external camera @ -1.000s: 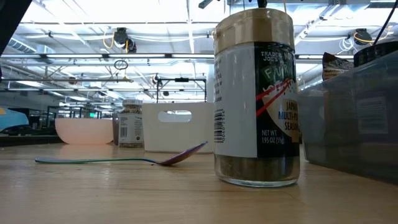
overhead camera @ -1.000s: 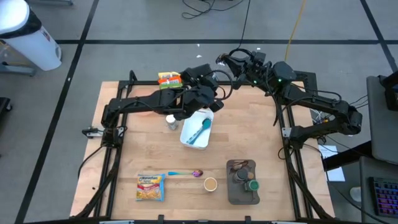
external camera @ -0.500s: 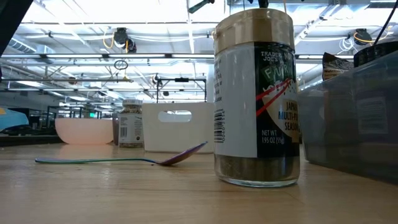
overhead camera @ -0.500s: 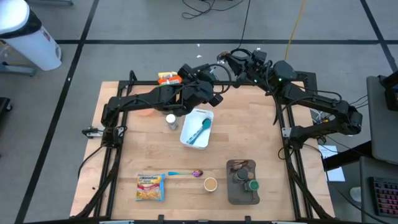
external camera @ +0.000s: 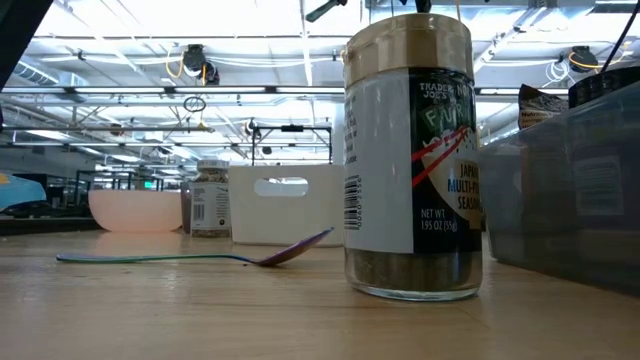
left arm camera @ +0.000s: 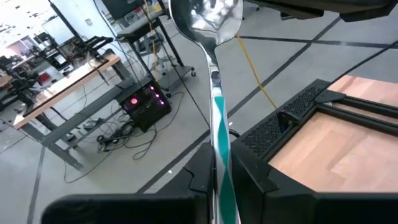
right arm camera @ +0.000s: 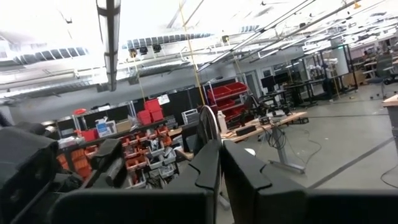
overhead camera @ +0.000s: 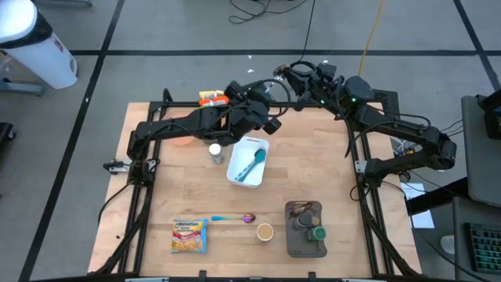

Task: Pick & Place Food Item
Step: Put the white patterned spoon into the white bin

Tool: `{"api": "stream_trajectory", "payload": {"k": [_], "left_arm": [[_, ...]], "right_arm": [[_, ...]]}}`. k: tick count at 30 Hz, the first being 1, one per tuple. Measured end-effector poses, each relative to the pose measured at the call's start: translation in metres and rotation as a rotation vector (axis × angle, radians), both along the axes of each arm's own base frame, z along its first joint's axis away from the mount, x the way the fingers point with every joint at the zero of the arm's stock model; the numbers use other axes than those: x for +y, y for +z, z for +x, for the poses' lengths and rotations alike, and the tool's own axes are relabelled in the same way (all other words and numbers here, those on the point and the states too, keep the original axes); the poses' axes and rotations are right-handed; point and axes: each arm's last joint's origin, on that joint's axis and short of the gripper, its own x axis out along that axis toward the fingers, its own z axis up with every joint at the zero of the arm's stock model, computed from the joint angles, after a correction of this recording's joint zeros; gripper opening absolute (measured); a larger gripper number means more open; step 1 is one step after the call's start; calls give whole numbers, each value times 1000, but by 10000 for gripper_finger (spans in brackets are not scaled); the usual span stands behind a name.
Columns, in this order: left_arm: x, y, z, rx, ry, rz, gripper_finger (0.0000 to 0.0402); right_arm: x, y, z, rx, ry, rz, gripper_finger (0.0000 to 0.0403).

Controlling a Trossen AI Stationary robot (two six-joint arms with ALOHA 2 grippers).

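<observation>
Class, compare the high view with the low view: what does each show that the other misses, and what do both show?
Only the high view shows the left gripper, the right gripper and a yellow noodle packet. Only the low view shows the seasoning jar's printed label. Both show the white bin and the purple-tipped spoon.

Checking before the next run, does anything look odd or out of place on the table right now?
The left gripper holds a teal-handled spoon shut between its fingers, raised over the table's far edge, though the task calls for a food item. Nothing looks spilled.
</observation>
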Motion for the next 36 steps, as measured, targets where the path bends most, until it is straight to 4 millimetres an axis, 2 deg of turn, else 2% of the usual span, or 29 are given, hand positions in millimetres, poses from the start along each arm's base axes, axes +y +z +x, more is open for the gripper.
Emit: {"api": "stream_trajectory", "payload": {"k": [13, 19, 22, 26, 30, 36], "left_arm": [[-3, 0, 3, -8, -110, -47, 35], [-2, 10, -12, -8, -95, -64, 35], [-1, 14, -23, -43, -108, -152, 35], [7, 15, -39, -128, -99, -393, 35], [12, 4, -48, -112, -48, -596, 35], [8, -37, -40, 5, -3, -743, 35]], "right_arm": [[3, 2, -1, -2, 63, -30, 88], [3, 10, -12, -17, 52, -68, 127], [2, 16, -23, -30, 30, -75, 143], [2, 24, -41, -44, -7, -88, 159], [6, 29, -58, -5, -47, -123, 169], [16, 31, -80, 71, -63, -118, 173]]}}
